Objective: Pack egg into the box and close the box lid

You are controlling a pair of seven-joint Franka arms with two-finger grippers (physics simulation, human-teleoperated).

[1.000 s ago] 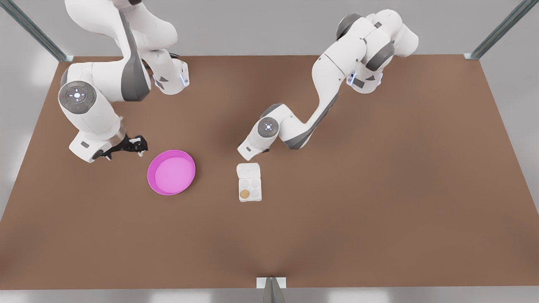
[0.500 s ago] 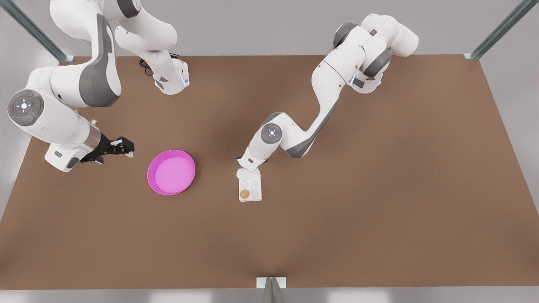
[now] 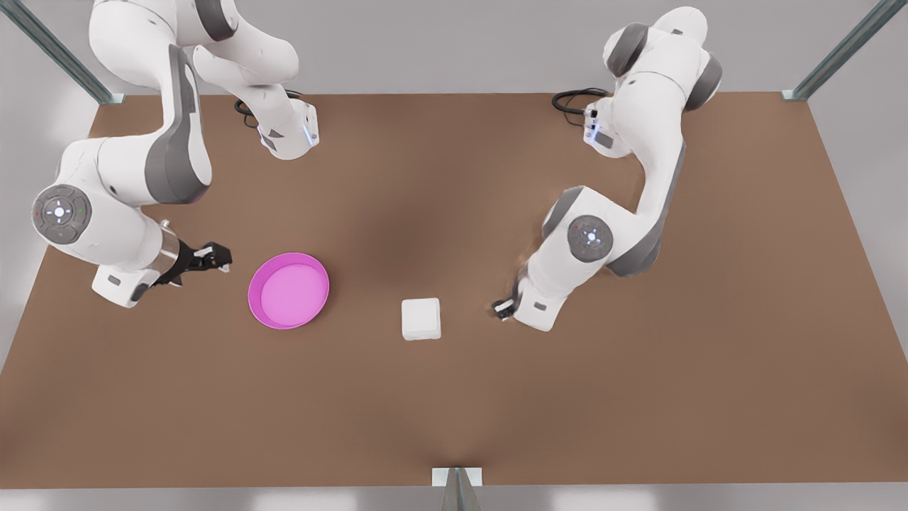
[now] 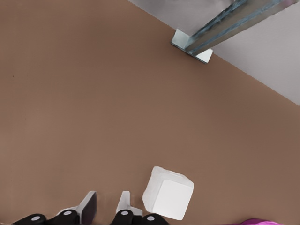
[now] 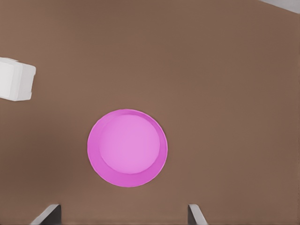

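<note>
Smooth white rounded-square box lid [image 3: 421, 317] now shut over the box [image 4: 168, 193]; egg hidden. Left gripper [image 3: 502, 309] beside it, pulled back, narrow gap. Right gripper [image 3: 213, 257], frame left, spread wide, empty.

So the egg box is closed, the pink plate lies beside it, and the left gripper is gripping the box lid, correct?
No: the left gripper grips nothing; the front view shows it apart from the closed box lid, on that view's right. The right gripper waits near the pink plate.

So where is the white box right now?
The box sits shut on the table, near the middle of the front view, with the pink plate on the front view's left and the left gripper beside it on the right.
</note>
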